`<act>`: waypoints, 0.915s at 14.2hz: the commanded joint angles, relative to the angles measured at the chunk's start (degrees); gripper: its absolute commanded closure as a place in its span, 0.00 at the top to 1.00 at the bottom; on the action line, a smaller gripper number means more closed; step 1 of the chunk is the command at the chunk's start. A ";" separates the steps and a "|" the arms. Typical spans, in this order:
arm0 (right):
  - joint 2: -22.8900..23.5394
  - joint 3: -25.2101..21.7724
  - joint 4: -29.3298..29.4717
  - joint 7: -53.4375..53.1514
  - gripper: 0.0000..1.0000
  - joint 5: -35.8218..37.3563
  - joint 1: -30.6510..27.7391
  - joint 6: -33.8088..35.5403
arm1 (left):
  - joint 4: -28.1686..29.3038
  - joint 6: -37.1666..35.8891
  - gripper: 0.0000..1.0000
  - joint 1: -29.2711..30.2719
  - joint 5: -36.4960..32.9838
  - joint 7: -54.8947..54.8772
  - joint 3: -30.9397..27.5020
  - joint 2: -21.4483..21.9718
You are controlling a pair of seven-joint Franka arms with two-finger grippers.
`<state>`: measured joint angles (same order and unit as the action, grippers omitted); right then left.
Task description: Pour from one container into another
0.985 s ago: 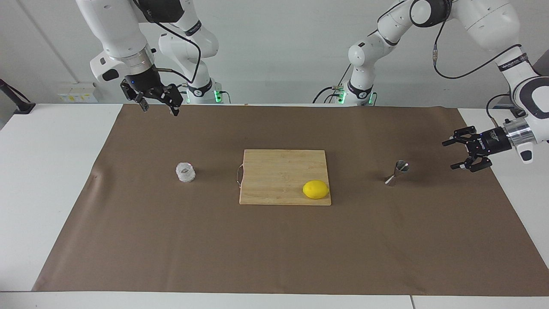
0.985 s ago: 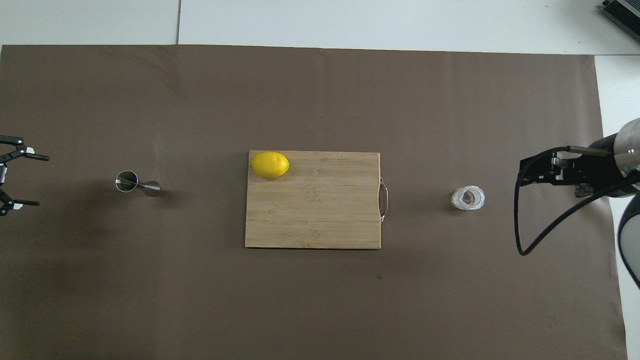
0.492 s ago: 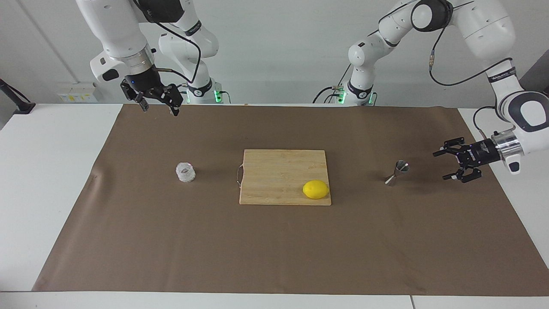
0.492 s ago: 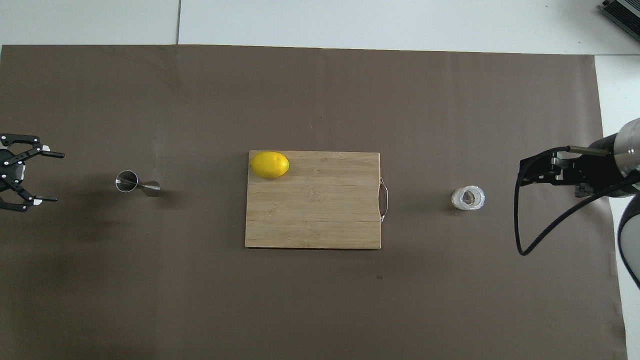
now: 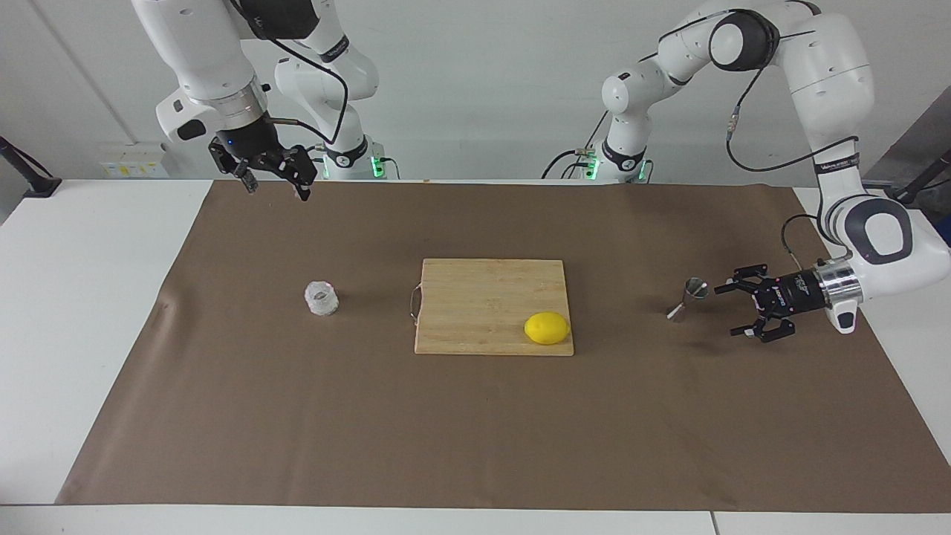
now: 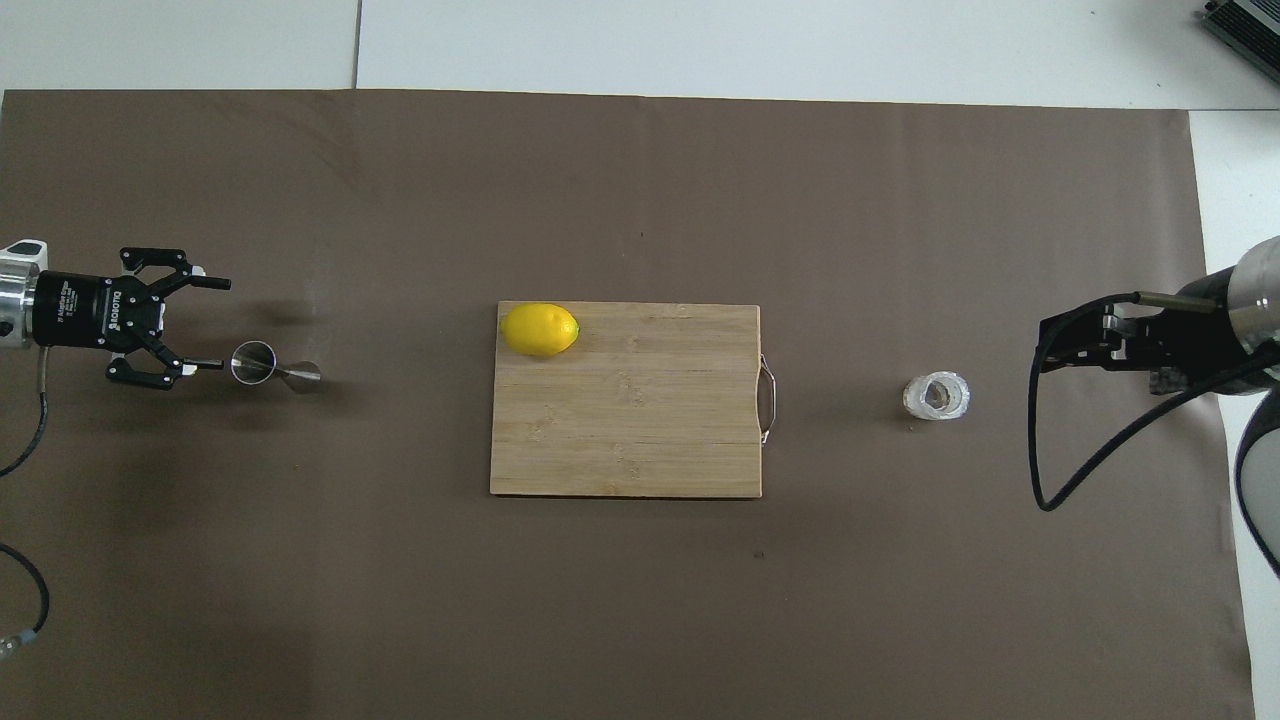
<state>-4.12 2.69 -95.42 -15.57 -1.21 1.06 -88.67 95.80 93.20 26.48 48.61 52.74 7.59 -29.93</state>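
Two containers sat on the brown mat point(image 5: 475, 431), one at each end of the cutting board point(image 5: 490, 297), and I had neither in a grip. The steel jigger point(image 5: 689, 297) stood upright toward the left arm's end of the table, well apart from the board, its long axis vertical and its open mouth facing up. The glass cup point(image 5: 321, 299) stood toward the right arm's end, also upright, mouth up, level with the board's wire handle point(image 5: 413, 305). A lemon point(image 5: 547, 328) lay on the board at the corner farthest from the robots, on the jigger's side, its long axis running along the board's length.

My left gripper point(image 5: 732, 310) was low and turned sideways, pointing at the jigger, fingers spread wide and just beside it, not touching. My right gripper point(image 5: 275, 184) hung high over the mat toward the right arm's end, on the cup's side of the board, fingers spread, waiting.
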 commanded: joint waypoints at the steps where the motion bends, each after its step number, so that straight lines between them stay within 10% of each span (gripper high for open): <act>1: -0.36 0.21 0.23 1.24 1.00 -1.08 -0.88 0.96 | 1.58 -0.47 1.00 -0.20 1.40 0.70 -0.29 -0.12; 13: -0.36 0.21 0.23 1.24 1.00 -1.08 -0.88 0.96 | 1.94 -5.93 1.00 0.24 1.84 0.08 -0.47 -0.91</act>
<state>-4.12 2.69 -95.42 -15.57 -1.21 1.06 -88.67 97.24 88.77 26.54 49.47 52.85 7.42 -30.74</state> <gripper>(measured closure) 0.000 0.000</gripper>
